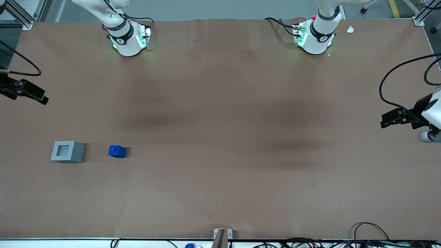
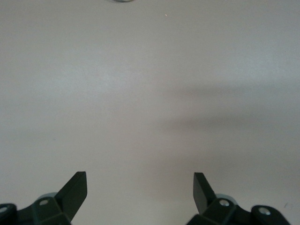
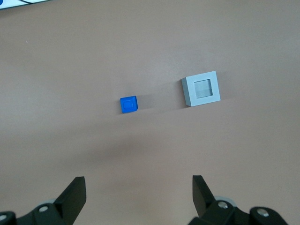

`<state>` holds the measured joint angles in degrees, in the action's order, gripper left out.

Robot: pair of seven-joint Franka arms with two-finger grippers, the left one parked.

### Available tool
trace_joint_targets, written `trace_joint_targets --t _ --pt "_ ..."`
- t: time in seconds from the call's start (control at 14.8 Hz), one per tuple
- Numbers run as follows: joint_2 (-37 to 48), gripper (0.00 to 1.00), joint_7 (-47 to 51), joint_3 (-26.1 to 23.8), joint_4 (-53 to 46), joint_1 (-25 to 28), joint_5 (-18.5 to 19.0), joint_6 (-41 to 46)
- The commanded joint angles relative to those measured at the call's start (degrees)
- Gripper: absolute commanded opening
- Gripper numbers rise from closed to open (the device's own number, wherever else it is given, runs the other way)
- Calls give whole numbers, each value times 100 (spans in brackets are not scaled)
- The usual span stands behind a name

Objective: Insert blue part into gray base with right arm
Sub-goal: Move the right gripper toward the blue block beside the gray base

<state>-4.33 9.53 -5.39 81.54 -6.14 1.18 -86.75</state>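
The blue part (image 1: 117, 151) stands on the brown table with its stud up, beside the gray base (image 1: 68, 152), whose square socket faces up. A gap of bare table separates them. Both also show in the right wrist view: the blue part (image 3: 128, 104) and the gray base (image 3: 201, 88). My right gripper (image 1: 43, 100) hangs at the working arm's end of the table, farther from the front camera than the gray base and well apart from both pieces. It is open and empty (image 3: 138, 183), with only bare table between its fingers.
The working arm's base (image 1: 127, 38) stands at the table's edge farthest from the front camera. A small bracket (image 1: 222, 236) and loose cables (image 1: 372, 237) lie along the edge nearest the camera. A white scrap (image 1: 350, 29) lies toward the parked arm's end.
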Motion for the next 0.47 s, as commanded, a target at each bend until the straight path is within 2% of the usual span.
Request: trace_joint_targets --t 0.0,0.4 --pt "178 100 -13 38 169 25 -12 -35" --pt "-76 100 5 30 169 253 -39 -202"
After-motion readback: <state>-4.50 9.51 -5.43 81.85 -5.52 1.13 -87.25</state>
